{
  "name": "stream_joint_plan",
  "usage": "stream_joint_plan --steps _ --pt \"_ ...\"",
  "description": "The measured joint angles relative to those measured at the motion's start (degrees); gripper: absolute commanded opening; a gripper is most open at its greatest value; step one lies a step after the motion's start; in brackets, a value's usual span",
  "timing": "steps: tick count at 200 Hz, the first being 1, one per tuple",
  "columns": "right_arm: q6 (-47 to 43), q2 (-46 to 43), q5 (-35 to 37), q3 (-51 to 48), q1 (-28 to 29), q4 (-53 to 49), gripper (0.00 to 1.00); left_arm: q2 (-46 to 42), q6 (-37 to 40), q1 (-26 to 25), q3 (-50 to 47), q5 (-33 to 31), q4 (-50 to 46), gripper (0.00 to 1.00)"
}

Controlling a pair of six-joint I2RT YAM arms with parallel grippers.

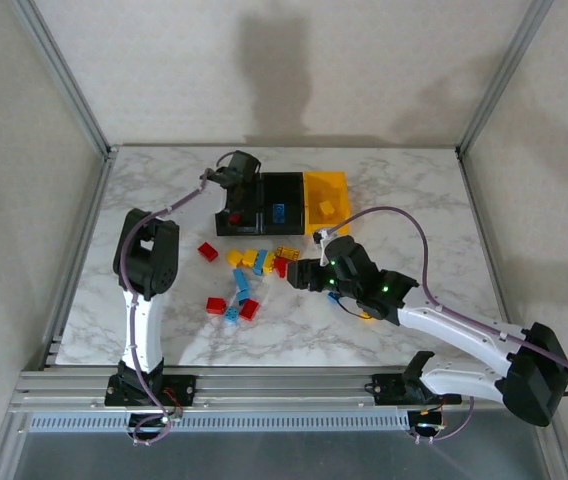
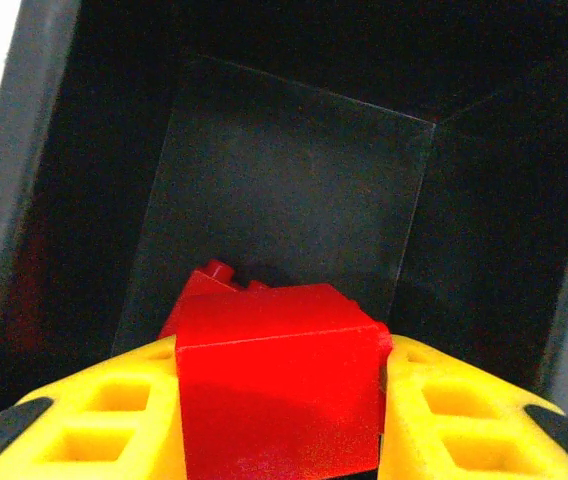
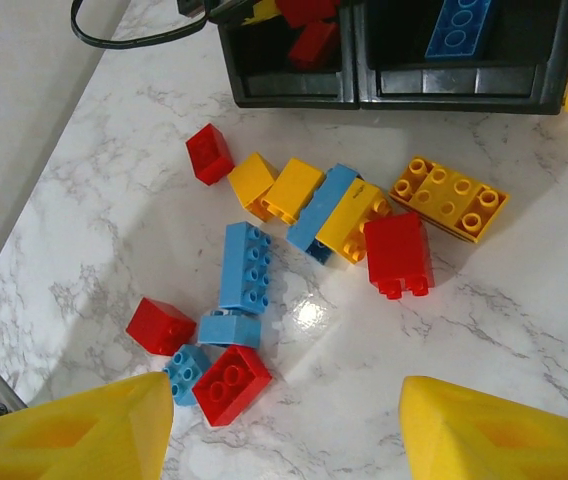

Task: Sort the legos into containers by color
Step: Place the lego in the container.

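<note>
The left claw [image 1: 236,178], clamped on a red brick [image 2: 279,385], hangs over the left black bin [image 2: 294,180], where a second red brick [image 2: 209,280] lies; the right claw [image 3: 284,405], fingers apart and holding nothing, hovers above loose bricks [image 3: 246,265] in red, blue and yellow scattered on the marble bench [image 3: 524,330]; 1 blue brick [image 3: 459,25] lies in the middle black bin [image 3: 464,82].

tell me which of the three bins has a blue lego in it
The middle black bin, between the left black bin and the yellow bin: a long blue brick lies in it; the others hold red and yellow.
</note>
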Motion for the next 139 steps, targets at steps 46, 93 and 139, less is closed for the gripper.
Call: stream_joint_plan --steps 46,93,139 --pt "0.2 -0.4 0.1 -0.4 0.0 0.0 0.61 0.0 -0.2 0.0 0.0 0.0 0.0 0.51" --pt "0.2 -0.4 0.1 -0.5 0.0 -0.2 0.61 -0.2 -0.1 0.1 0.0 0.0 -0.1 0.55" --pt "0.1 -0.4 0.4 -0.5 0.0 -1.3 0.63 -2.8 -0.1 0.1 -0.4 1.9 -0.1 0.56"
